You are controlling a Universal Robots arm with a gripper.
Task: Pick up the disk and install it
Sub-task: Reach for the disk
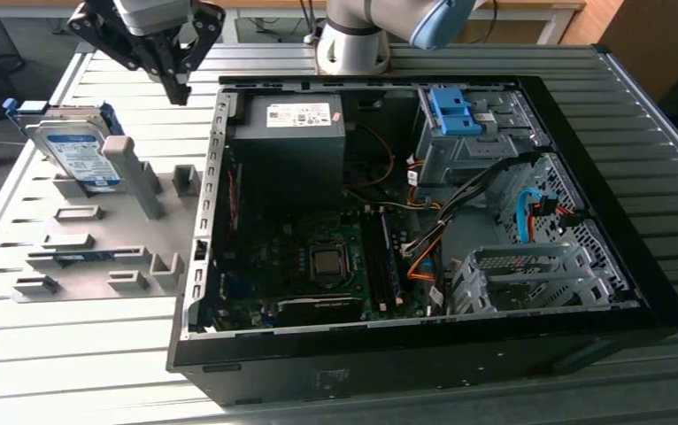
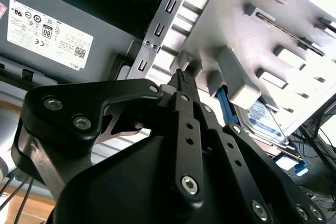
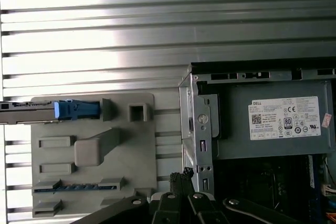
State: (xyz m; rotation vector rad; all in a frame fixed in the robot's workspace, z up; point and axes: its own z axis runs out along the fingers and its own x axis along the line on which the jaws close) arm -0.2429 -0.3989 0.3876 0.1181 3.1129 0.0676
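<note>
Slatted metal table (image 1: pixel 67 354) is the work surface, with one open black computer case (image 1: pixel 622 266) lying on its side on it and one grey plastic holder (image 1: pixel 115 257) just beside it on the exterior view's left. So one of each, easy count.

One disk (image 1: pixel 80 155) total. It's standing on edge in a slot at the far end of the holder, label facing out, blue rails on its sides. In the first wrist view you get it edge-on, with the blue rail (image 3: pixel 76 109) poking out, and the second wrist view catches it (image 2: pixel 265 121) behind one of the holder's posts.

One gripper (image 1: pixel 179 91), hanging above the gap between the holder and the case wall, pointing down. Its two black fingers (image 2: pixel 184 85) look pressed together at the tips, not pinching anything. It's near the disk but clearly apart from it, not touching.

Inside the case: one big grey box (image 1: pixel 286 150) with a white sticker, sitting in the corner nearest the gripper, and one bare blue bracket (image 1: pixel 455 111) up by the drive bay on the far side. The arm's base (image 1: pixel 353 44) sits just behind the case.
</note>
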